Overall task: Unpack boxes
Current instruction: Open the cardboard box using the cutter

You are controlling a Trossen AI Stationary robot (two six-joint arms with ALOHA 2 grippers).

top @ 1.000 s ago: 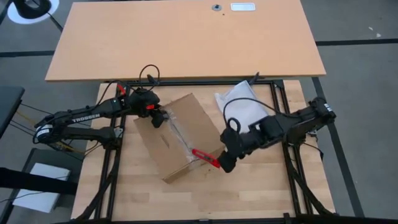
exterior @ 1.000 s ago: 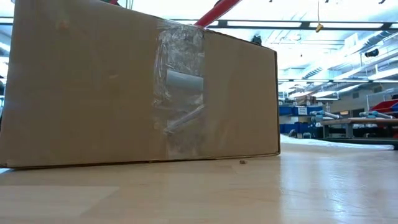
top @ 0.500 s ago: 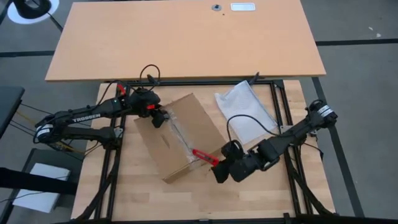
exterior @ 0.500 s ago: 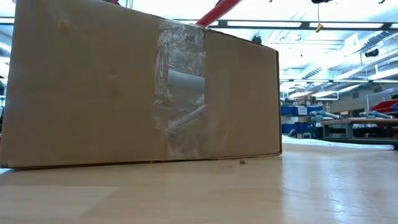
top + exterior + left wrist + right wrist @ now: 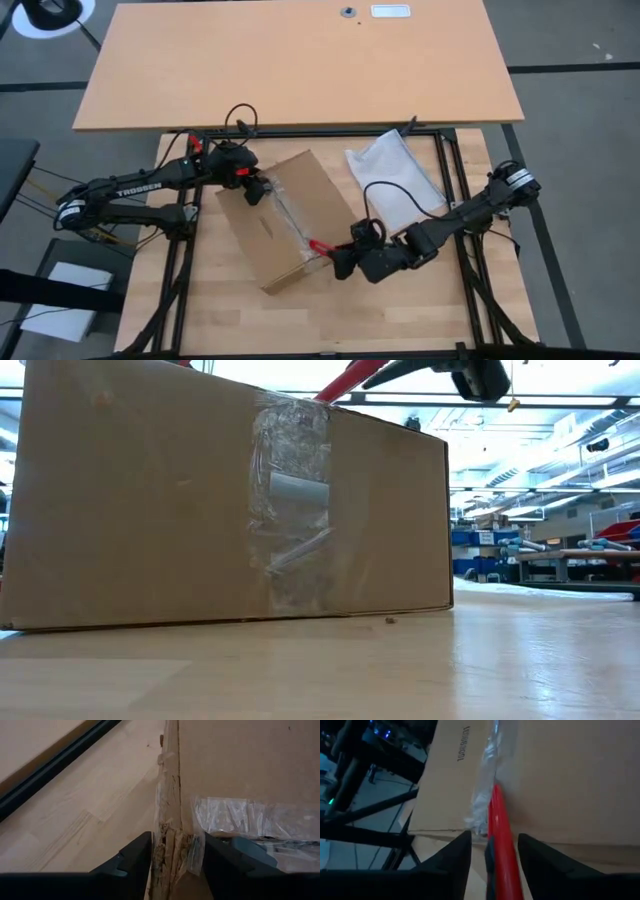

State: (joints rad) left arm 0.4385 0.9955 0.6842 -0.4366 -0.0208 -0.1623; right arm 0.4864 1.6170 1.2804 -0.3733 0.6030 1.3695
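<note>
Cutting step: I judge this to be the tape-slitting stage; the carton (image 5: 283, 220) is not open yet, its top flaps lying flat under the clear tape (image 5: 292, 222).
Carton place: it sits at the table's (image 5: 410, 320) middle, turned at an angle, with one long taped side facing the low camera.
Right gripper: my right gripper (image 5: 338, 262) is at about 4 o'clock of the carton, just beside its near corner, fingers closing on a red tool (image 5: 499, 825).
Tool tip: the red tool lies across the carton's top edge with its far end on the tape seam; I cannot see whether it has bitten through.
Left gripper: my left gripper (image 5: 175, 862) is at about 10 o'clock of the carton, fingers pinched on the torn cardboard corner there, holding the carton steady.
Arm pose: my right arm reaches in low from 3 o'clock, elbow folded, wrist pointed toward 9 o'clock; my left arm stretches in from 9 o'clock nearly straight.
Next move: I think it calls for drawing the tool along the seam while the left grip resists the pull.
Nearby: a clear plastic bag (image 5: 392, 180) lies at 2 o'clock of the carton, apart from it.
</note>
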